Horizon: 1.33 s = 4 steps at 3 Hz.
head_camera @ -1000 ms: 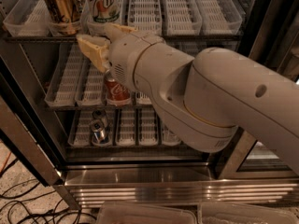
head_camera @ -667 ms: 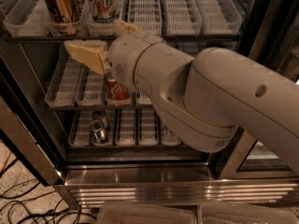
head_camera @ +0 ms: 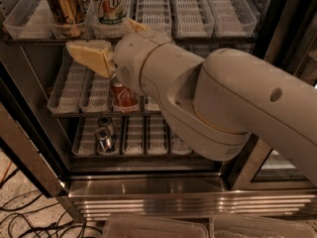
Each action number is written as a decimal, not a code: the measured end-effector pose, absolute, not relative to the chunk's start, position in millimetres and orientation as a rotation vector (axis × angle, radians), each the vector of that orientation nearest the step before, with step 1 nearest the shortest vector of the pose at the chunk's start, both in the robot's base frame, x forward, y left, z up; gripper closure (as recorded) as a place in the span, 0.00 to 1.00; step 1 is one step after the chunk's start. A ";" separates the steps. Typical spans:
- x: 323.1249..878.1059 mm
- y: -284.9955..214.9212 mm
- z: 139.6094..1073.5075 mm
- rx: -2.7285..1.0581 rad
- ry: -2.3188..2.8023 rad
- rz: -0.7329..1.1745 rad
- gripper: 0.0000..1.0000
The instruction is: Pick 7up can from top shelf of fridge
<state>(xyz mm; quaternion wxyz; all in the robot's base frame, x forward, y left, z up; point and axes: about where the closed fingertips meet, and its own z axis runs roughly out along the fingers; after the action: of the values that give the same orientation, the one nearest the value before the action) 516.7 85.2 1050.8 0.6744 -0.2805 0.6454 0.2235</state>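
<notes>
The 7up can [head_camera: 110, 3] is standing upright near the front of the top shelf [head_camera: 194, 15], in one of the white slotted lane trays, toward the left side of the fridge [head_camera: 148, 198]. A gold-bronze can [head_camera: 64, 5] is standing just beside it on the left, in the neighbouring lane. The lanes to the right of the 7up can are showing only their slotted white floors.

The gripper [head_camera: 100, 36] is hovering just below and in front of the 7up can, at the shelf's front edge, with its jaws spread wide apart and gripping nothing. One of the tan fingers [head_camera: 91, 57] is pointing left below the trays, under the two cans; the other is rising just right of the can's base, and whether it is touching the can cannot be told.

The thick pale arm [head_camera: 223, 98] is reaching in from the right, covering much of the middle tier. A red cola can [head_camera: 123, 96] is standing there, just under the wrist. On the lowest tier, silver cans [head_camera: 104, 133] are standing in the left lanes. Dark cables [head_camera: 20, 217] are trailing on the floor at near left.
</notes>
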 end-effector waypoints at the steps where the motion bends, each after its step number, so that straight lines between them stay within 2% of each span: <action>1: 522.9 86.0 1051.8 -0.626 1.448 0.493 0.16; 4: 546.4 81.0 1050.4 -0.613 1.433 0.451 0.21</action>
<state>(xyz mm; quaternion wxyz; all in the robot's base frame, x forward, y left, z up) 546.4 81.0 1050.4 0.6886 -0.2741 0.6404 0.2015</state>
